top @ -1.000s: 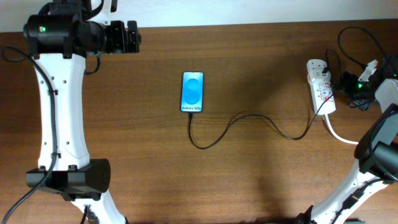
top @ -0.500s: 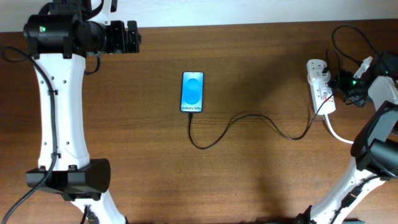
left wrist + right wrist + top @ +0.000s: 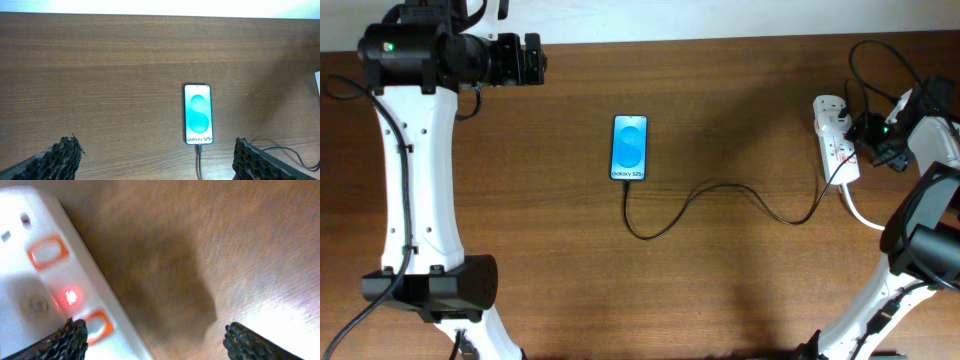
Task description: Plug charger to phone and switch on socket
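Since the charger cable (image 3: 720,187) already looks seated in the phone (image 3: 629,148) mid-table, plugging's done imo. Right gripper (image 3: 152,342), fingers wide, hangs at the power strip (image 3: 837,140) on the right, and its red light (image 3: 70,296) glows, so probably it's switched on. Left gripper (image 3: 155,160) is wide open and empty.

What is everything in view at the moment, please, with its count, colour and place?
phone: one, blue screen, dark edges, flat at table centre.
charger: one, thin black, from the phone's lower edge to the socket.
socket: one, white with red markings, red light lit, table's right edge.
white cord: one, thick, trailing from the socket.
table: one, brown wood.
left gripper: one, black, open, far left.
right gripper: one, black, open, beside the socket.
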Controlling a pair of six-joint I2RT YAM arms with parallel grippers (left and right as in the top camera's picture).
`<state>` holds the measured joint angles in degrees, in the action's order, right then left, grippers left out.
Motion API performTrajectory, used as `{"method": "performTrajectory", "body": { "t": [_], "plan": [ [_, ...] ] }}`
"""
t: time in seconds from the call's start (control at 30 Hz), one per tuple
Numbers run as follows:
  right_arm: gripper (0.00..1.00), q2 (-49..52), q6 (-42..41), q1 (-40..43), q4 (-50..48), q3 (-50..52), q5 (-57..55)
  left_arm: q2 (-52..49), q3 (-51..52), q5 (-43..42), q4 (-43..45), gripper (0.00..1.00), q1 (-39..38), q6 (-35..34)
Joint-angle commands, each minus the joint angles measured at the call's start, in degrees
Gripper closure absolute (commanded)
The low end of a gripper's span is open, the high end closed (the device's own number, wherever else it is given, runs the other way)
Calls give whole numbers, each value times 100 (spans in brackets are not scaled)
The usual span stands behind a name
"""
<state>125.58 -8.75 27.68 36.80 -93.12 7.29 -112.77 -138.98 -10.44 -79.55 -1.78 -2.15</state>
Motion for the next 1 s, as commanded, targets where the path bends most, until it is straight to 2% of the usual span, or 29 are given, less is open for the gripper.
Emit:
{"method": "performTrajectory", "body": {
  "t": [0.0, 0.13, 0.33, 0.47, 0.57, 0.67, 0.73, 0.87, 0.97],
  "plan": [
    [10, 232, 251, -448, 345, 452, 299, 28, -13, 42, 11, 1, 35, 72],
    [9, 229, 247, -422, 428, 420, 291, 28, -13, 42, 11, 0, 35, 72],
    [9, -15, 59, 245, 487, -256, 212, 28, -13, 42, 11, 0, 35, 72],
    [9, -525, 229, 417, 918, -654, 212, 28, -13, 42, 11, 1, 35, 72],
    [9, -1381, 254, 426, 1475, -890, 216, 28, -13, 42, 11, 1, 35, 72],
    [7, -2702, 409, 422, 1869, -929, 223, 28, -13, 42, 11, 1, 35, 72],
    [5, -3709, 748, 415, 2284, -929, 638, 28, -13, 42, 11, 1, 35, 70],
    [2, -5237, 1508, 17, 3880, -929, 1217, 28, -13, 42, 11, 1, 35, 70],
    [1, -5923, 1539, -291, 4843, -927, 1217, 28, -13, 42, 11, 1, 35, 72]
  ]
}}
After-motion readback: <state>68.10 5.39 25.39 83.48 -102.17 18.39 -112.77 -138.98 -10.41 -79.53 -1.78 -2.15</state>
